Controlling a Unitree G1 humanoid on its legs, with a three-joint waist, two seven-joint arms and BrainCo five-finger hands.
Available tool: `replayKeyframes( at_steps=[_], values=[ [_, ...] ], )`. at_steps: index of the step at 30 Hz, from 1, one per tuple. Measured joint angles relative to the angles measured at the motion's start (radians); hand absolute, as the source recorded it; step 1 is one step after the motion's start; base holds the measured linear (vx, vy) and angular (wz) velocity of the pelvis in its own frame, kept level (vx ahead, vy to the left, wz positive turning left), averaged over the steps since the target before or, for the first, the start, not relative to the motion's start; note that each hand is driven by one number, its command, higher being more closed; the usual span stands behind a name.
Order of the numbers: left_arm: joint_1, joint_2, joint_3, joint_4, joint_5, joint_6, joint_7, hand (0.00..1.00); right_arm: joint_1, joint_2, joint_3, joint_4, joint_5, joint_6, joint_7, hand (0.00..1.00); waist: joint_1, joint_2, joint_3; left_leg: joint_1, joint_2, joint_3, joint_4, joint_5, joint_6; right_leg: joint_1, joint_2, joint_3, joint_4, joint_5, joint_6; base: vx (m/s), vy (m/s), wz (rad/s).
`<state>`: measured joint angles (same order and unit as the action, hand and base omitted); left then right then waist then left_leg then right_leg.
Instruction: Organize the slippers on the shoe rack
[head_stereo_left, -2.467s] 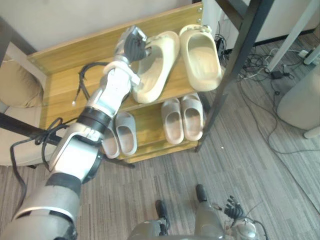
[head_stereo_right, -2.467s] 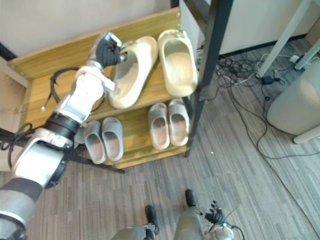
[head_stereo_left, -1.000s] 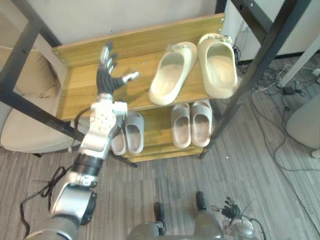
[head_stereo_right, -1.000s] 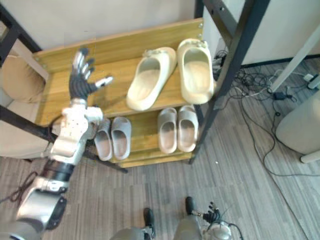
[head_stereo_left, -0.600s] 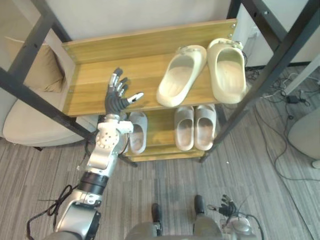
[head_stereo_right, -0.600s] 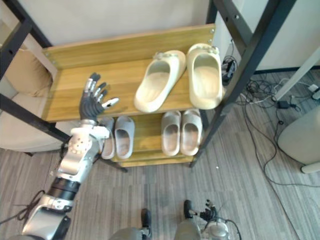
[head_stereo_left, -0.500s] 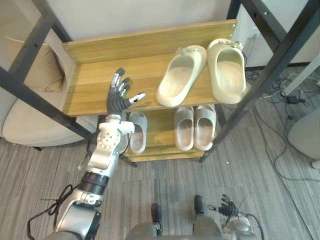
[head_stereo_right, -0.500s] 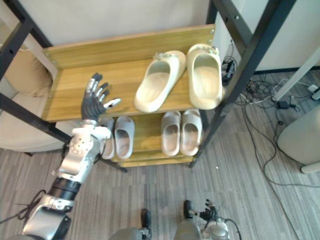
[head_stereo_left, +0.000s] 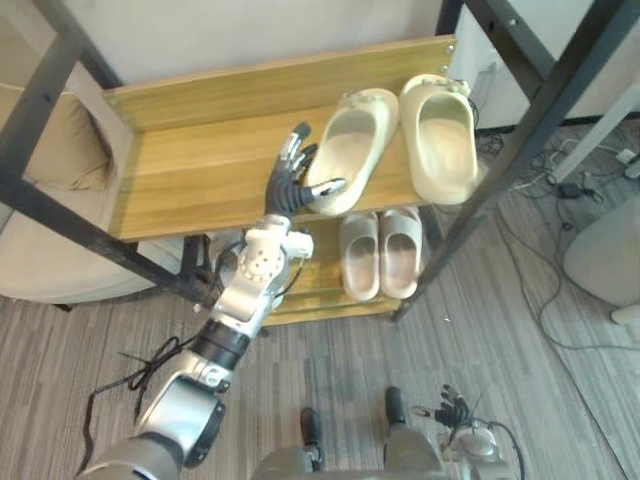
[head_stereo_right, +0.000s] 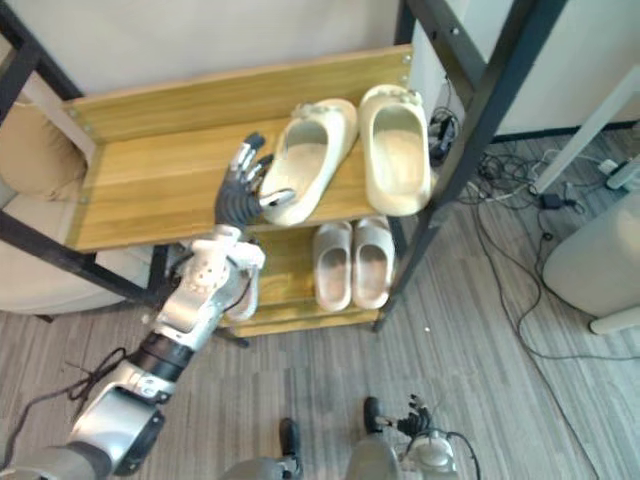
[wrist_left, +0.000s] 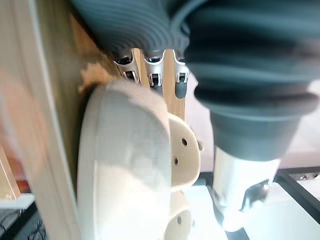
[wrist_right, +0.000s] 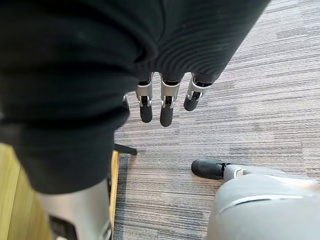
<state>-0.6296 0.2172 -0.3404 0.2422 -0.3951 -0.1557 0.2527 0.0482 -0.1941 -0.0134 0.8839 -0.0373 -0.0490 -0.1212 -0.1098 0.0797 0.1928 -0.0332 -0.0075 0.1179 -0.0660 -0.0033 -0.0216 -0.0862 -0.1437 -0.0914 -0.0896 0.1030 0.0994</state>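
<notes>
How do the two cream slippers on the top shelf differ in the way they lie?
The left cream slipper lies slanted, its near end off to the left; the right cream slipper lies nearly straight, front to back. The open left hand is at the left cream slipper's near end; the right cream slipper is apart from it. Both rest sole down on the top shelf and match in colour and shape.

an office-like room: grey carpet (head_stereo_left: 560, 400), floor cables (head_stereo_left: 520, 280), cushioned chair (head_stereo_left: 50, 200).

I note smooth wood on the shoe rack (head_stereo_left: 190, 170), matt black metal posts (head_stereo_left: 487, 190), matt rubbery slippers (head_stereo_left: 440, 145), ribbed grey carpet (head_stereo_left: 500, 360).
</notes>
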Motion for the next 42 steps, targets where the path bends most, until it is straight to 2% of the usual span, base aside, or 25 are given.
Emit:
replayKeyframes(
  at_steps=[26, 31, 38, 42],
  values=[
    [-0.027, -0.083, -0.042, 0.034, -0.040, 0.000, 0.053, 0.00, -0.011, 0.005, 0.021, 0.001, 0.001, 0.001, -0.011, 0.00, -0.006, 0.000, 0.000, 0.017, 0.001, 0.005, -0.002, 0.001, 0.000, 0.017, -0.005, -0.006, -0.007, 0.002, 0.002, 0.00, -0.001, 0.00],
    [-0.050, -0.078, -0.039, 0.061, -0.037, 0.000, 0.053, 0.00, -0.012, 0.005, 0.020, 0.001, 0.001, 0.001, -0.013, 0.00, -0.005, 0.000, 0.000, 0.017, 0.001, 0.005, -0.003, 0.001, 0.000, 0.017, -0.005, -0.008, -0.006, 0.002, 0.002, 0.00, 0.000, 0.00],
    [-0.065, -0.030, 0.010, 0.088, 0.002, 0.014, 0.053, 0.00, -0.012, 0.006, 0.018, 0.002, 0.001, 0.001, -0.013, 0.00, -0.006, 0.000, 0.000, 0.017, 0.002, -0.001, -0.002, 0.002, -0.001, 0.019, -0.005, -0.012, -0.002, 0.002, 0.002, 0.00, -0.001, 0.01],
    [-0.064, -0.003, 0.050, 0.075, 0.002, 0.014, 0.055, 0.00, -0.011, 0.006, 0.018, 0.006, 0.001, 0.003, -0.009, 0.00, -0.003, 0.000, 0.001, 0.018, 0.003, -0.031, 0.000, 0.008, -0.003, 0.036, -0.005, -0.057, -0.001, 0.002, 0.002, -0.02, -0.020, 0.21]
  ],
)
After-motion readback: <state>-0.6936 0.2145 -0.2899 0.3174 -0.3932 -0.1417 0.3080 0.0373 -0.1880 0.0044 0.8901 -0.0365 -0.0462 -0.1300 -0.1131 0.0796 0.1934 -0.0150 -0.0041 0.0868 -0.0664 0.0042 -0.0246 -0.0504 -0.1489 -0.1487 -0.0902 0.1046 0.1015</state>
